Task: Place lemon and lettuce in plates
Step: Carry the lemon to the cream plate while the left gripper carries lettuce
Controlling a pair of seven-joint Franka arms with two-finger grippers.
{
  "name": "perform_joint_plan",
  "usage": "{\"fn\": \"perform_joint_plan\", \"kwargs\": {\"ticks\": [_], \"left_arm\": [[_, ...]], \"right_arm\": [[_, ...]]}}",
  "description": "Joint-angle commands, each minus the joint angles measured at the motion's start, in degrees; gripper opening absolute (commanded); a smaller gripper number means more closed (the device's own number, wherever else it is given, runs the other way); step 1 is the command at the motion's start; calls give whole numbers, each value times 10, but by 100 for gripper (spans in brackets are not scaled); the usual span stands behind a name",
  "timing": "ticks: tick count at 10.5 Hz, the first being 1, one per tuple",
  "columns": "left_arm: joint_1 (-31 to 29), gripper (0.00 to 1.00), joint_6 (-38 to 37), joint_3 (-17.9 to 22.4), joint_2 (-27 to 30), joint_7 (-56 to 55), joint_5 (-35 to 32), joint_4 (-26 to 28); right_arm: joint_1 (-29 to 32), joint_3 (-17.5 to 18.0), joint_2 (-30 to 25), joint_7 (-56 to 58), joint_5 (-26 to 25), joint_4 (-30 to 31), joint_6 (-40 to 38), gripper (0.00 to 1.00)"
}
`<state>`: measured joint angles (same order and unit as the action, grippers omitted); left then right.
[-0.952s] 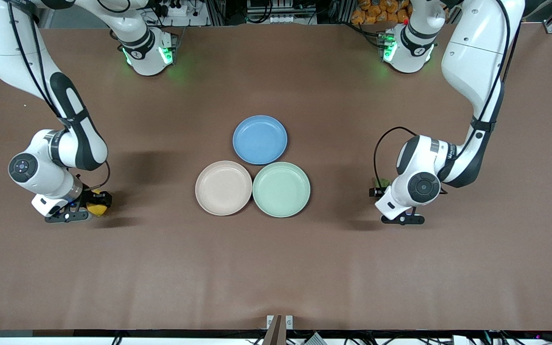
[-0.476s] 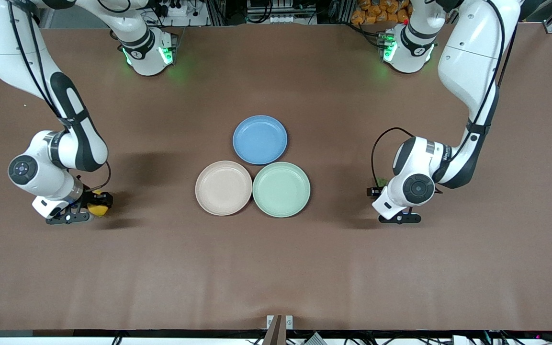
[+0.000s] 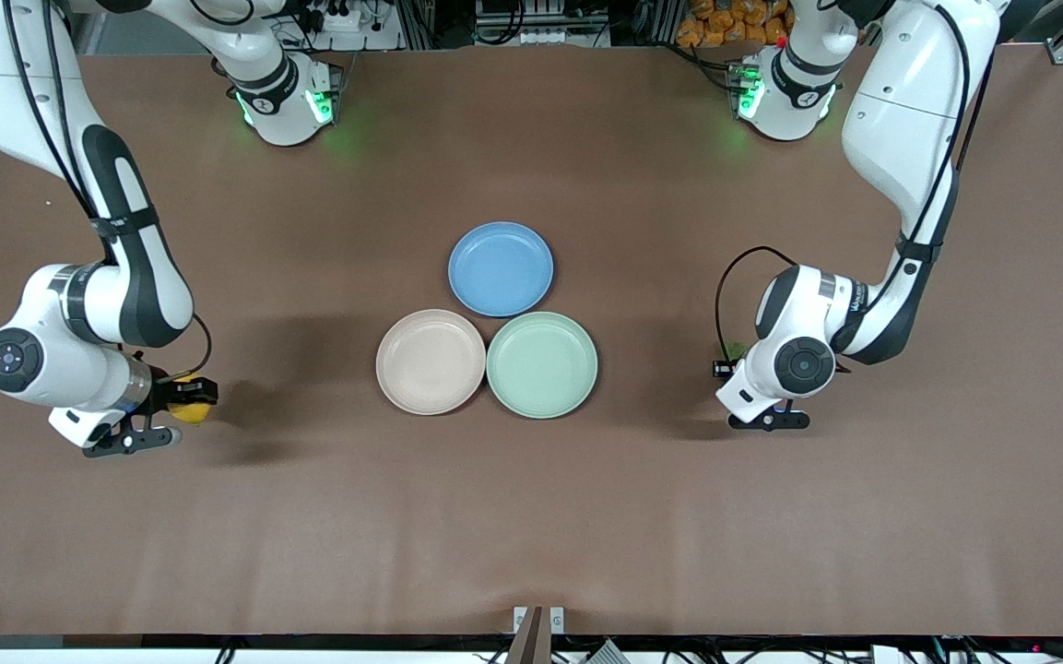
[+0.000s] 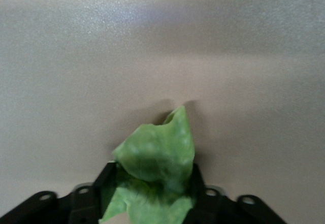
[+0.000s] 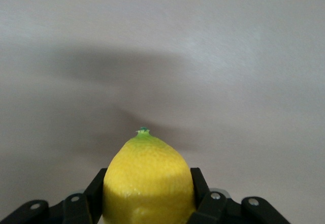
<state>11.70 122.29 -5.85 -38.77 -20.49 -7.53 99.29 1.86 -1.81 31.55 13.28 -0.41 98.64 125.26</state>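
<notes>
My right gripper (image 3: 188, 399) is shut on the yellow lemon (image 3: 192, 406) and holds it a little above the table toward the right arm's end. In the right wrist view the lemon (image 5: 147, 176) fills the gap between the fingers (image 5: 199, 188). My left gripper (image 3: 727, 368) is closing on the green lettuce (image 3: 734, 351), low over the table toward the left arm's end. The left wrist view shows the leaf (image 4: 157, 158) sticking out past the fingers (image 4: 104, 183). The beige-pink plate (image 3: 431, 361) and the mint plate (image 3: 542, 365) lie side by side mid-table, both empty.
An empty blue plate (image 3: 501, 268) lies just farther from the front camera, touching the other two plates. The brown table top (image 3: 531, 516) is bare around both grippers.
My right arm has risen and drawn toward its end of the table, lifting the lemon. My left arm lowered slightly to the lettuce, and its gripper began to close.
</notes>
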Motion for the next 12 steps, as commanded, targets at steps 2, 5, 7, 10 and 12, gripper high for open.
{"fn": "perform_joint_plan", "kwargs": {"ticks": [2, 5, 7, 10, 12], "left_arm": [[2, 0, 2, -1, -3, -19, -16, -1], [-4, 0, 2, -5, 16, -42, -6, -22], [2, 0, 3, -6, 16, -79, 28, -57], [12, 0, 14, -7, 15, -90, 42, -66], [17, 0, 13, -16, 31, -96, 84, -77]], "right_arm": [[-1, 54, -3, 5, 8, -52, -62, 23], [0, 108, -5, 3, 8, -72, -99, 22], [-6, 146, -2, 3, 9, -70, -115, 22], [-66, 150, 6, 2, 50, -69, -126, 23], [-100, 150, 25, -21, 69, -70, -121, 23]]}}
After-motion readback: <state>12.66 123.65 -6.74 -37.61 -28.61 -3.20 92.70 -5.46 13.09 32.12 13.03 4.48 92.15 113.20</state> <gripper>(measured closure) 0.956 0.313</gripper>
